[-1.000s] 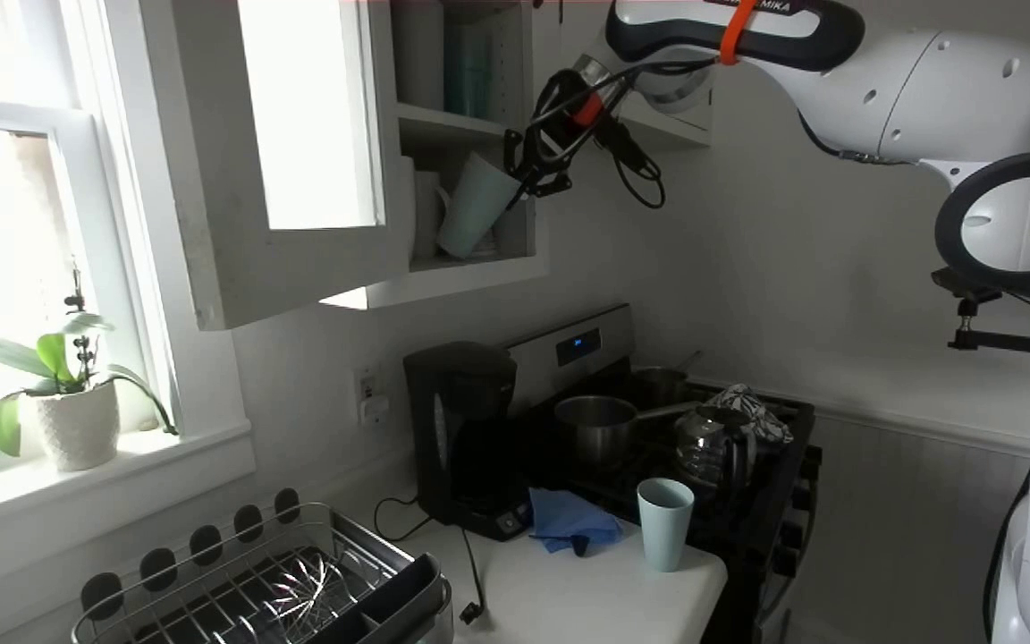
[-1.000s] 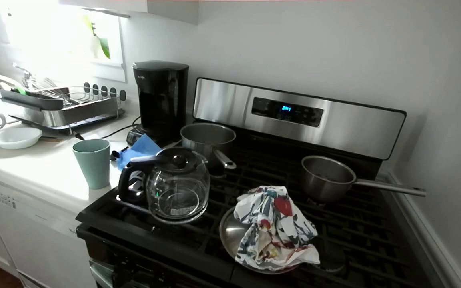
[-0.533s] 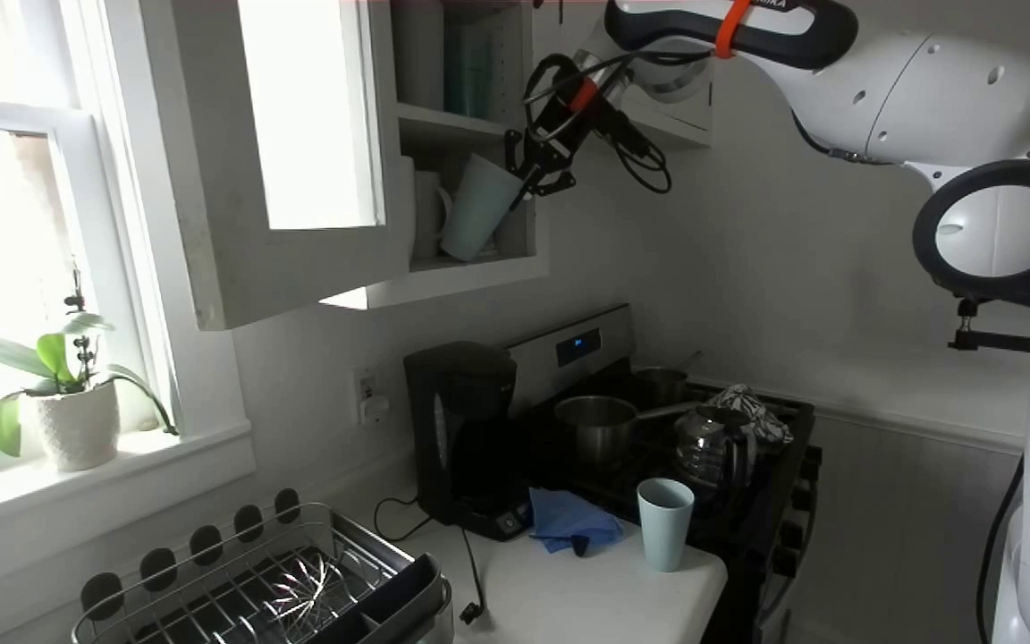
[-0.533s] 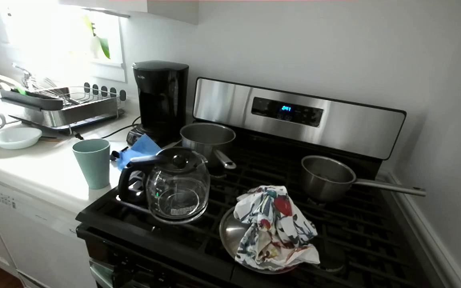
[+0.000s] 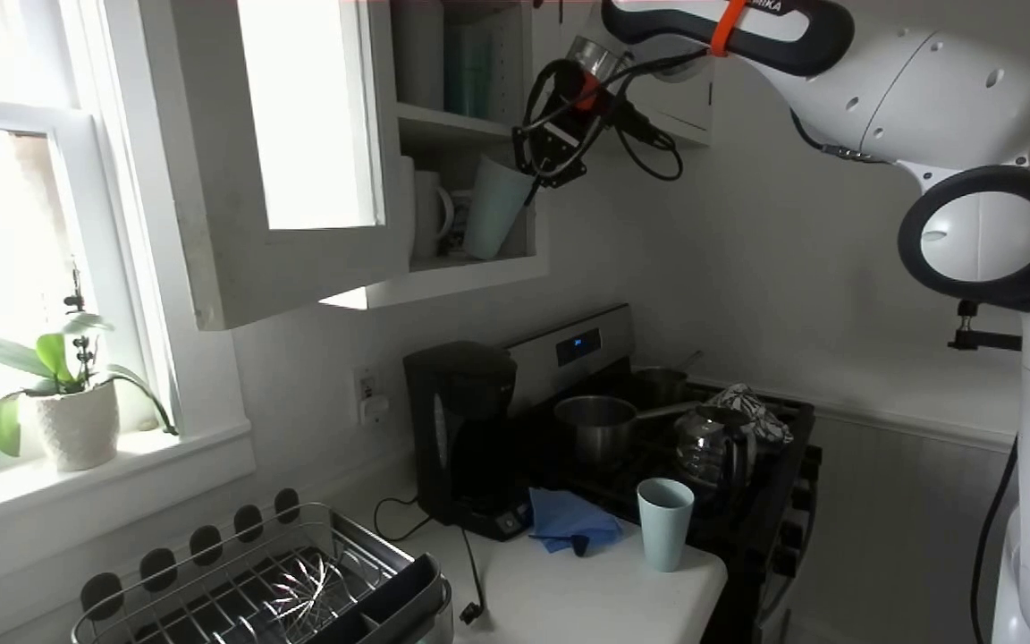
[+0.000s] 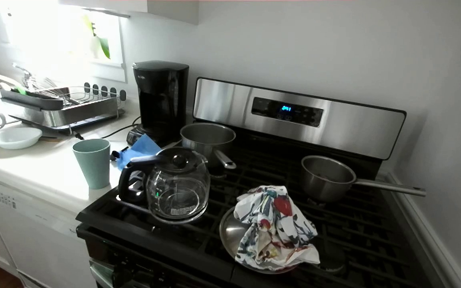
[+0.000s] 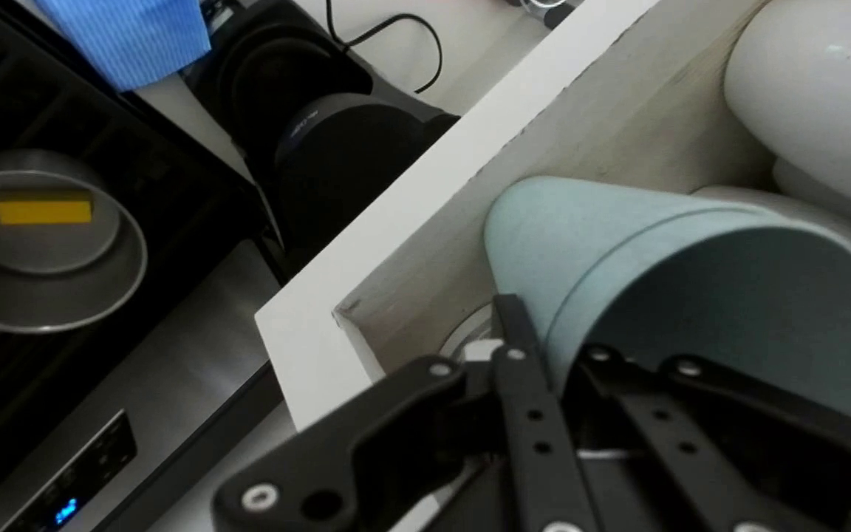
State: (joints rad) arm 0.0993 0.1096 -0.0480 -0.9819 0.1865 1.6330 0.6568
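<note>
"How are the fingers (image 7: 515, 321) holding?"

"They are clamping the pale cup (image 7: 603, 222) at its rim, one finger sitting inside. Gripping so little wall, they could be letting it swivel."

"And the cup's base?"

"It is leaning inside the cupboard (image 5: 493, 271). The front edge could be catching it, or a swing could be knocking the mug (image 5: 424, 210) alongside."

"Farther out?"

"The coffee maker (image 5: 457, 394) is standing below; a slip could be sending the cup onto it."
</note>
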